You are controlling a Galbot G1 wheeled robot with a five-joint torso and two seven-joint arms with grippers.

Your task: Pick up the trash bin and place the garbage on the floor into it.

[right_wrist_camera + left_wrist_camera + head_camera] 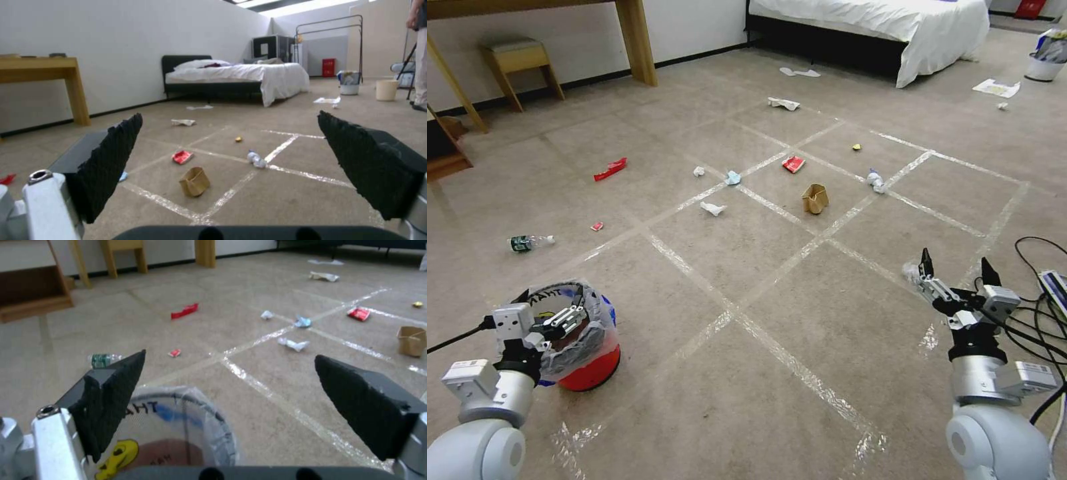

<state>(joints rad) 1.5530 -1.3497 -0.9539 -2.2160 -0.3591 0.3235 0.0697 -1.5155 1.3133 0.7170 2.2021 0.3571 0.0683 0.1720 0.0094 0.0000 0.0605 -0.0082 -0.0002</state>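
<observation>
While the left gripper [564, 319] hovers wide open and empty, the small red bag-lined trash bin [587, 370] sits just below its fingers, seemingly light, its rim the likeliest hold under slippery film.

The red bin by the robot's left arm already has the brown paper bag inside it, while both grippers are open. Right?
Not quite. The brown paper bag lies on the floor, as the head view shows. The red bin is by the left gripper, and the right gripper is open too.

The floor [840, 373] is matt, short-pile carpet crossed by glossy tape lines [774, 347]; the trash bin [587, 370] is smooth red plastic under crinkly clear film.
</observation>
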